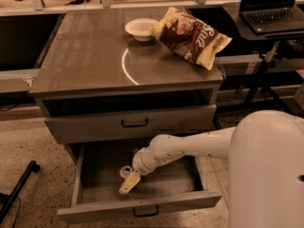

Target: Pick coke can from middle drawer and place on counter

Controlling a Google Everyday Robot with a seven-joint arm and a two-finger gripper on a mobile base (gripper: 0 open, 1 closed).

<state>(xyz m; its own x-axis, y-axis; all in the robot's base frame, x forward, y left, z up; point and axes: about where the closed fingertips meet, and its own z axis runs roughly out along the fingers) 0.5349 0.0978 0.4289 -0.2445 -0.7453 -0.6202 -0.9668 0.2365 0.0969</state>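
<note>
The middle drawer (95, 208) is pulled open at the bottom of the cabinet. The coke can (126, 172) stands inside it, left of centre, its silver top showing. My gripper (129, 182) reaches down into the drawer from the right on the white arm, and its yellowish fingers (129, 183) lie right against the can's near side. The counter (85, 56) is the glossy grey-brown cabinet top above, with a bright arc of light on it.
A white bowl (141, 28) and a chip bag (190, 37) sit at the back right of the counter. A closed drawer front (133, 122) is above the open drawer. A dark desk with a laptop (270, 8) stands to the right.
</note>
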